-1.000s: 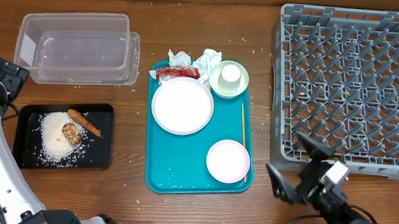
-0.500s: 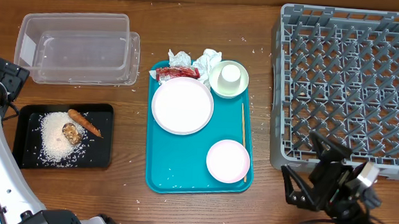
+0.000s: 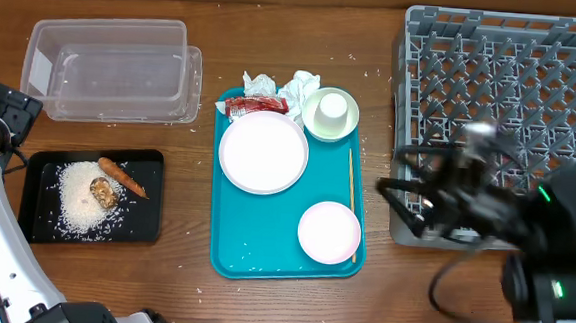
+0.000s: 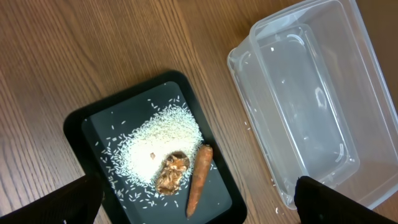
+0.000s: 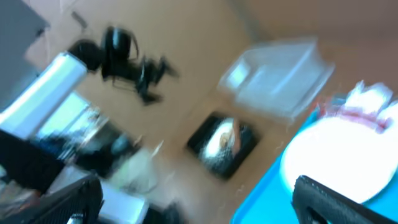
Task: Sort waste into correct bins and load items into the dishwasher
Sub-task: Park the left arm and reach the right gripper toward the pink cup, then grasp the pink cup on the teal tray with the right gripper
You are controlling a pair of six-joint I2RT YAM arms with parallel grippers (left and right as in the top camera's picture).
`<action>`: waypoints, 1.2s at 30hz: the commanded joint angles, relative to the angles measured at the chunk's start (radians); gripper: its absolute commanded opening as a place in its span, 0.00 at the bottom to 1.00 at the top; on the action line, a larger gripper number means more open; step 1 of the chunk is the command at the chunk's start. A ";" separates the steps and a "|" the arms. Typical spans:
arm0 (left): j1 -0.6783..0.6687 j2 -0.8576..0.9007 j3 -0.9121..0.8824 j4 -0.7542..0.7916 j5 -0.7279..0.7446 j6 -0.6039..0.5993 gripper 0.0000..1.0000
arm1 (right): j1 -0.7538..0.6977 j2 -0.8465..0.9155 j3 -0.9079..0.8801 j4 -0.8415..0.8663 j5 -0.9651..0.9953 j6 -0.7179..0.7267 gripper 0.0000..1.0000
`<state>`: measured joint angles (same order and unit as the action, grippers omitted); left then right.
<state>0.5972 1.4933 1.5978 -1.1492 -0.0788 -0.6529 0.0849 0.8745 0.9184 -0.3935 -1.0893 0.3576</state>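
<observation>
Dishes (image 3: 263, 152) sit on the teal tray (image 3: 262, 260) overhead; the blurred right gripper (image 3: 403, 192), spread, hangs at the grey rack (image 3: 513, 85) corner. Left wrist: left gripper (image 4: 199, 206) spread above the black tray (image 4: 87, 124) holding rice (image 4: 158, 140) and carrot (image 4: 198, 180). Right wrist: smeared, fingers apart.

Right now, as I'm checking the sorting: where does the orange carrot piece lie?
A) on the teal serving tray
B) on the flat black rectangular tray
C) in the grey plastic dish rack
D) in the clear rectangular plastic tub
B: the orange carrot piece lies on the black tray beside white rice.
</observation>
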 commanded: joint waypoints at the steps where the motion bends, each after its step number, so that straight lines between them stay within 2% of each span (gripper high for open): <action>1: -0.003 0.007 -0.001 0.000 0.004 -0.013 1.00 | 0.164 0.142 0.089 -0.158 0.085 -0.212 1.00; 2: -0.003 0.007 -0.001 0.000 0.004 -0.013 1.00 | 0.214 0.180 0.113 -0.219 0.170 -0.239 1.00; 3: -0.003 0.007 -0.001 0.000 0.004 -0.013 1.00 | 0.307 0.254 0.169 -0.343 0.374 -0.267 1.00; 4: -0.003 0.007 -0.001 0.000 0.005 -0.013 1.00 | 0.357 0.298 0.206 -0.415 0.499 -0.269 1.00; 7: -0.003 0.007 -0.001 0.000 0.005 -0.013 1.00 | 0.476 0.427 0.319 -0.597 0.737 -0.269 1.00; 11: -0.003 0.007 -0.001 0.001 0.005 -0.013 1.00 | 0.567 0.557 0.397 -0.687 0.767 -0.268 1.00; 17: -0.003 0.007 -0.001 0.000 0.004 -0.013 1.00 | 0.652 0.699 0.397 -0.696 0.766 -0.269 1.00; 26: -0.003 0.007 -0.001 0.001 0.004 -0.013 1.00 | 0.662 0.790 0.377 -0.719 0.832 -0.268 1.00; 32: -0.003 0.007 -0.001 0.000 0.002 -0.013 1.00 | 0.663 0.902 0.377 -0.713 0.872 -0.147 1.00; 36: -0.003 0.007 -0.001 0.001 0.002 -0.013 1.00 | 0.680 0.972 0.377 -0.707 0.873 -0.122 0.87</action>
<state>0.5972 1.4937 1.5978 -1.1488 -0.0788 -0.6529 0.7479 1.8099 1.2930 -1.1076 -0.2356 0.1883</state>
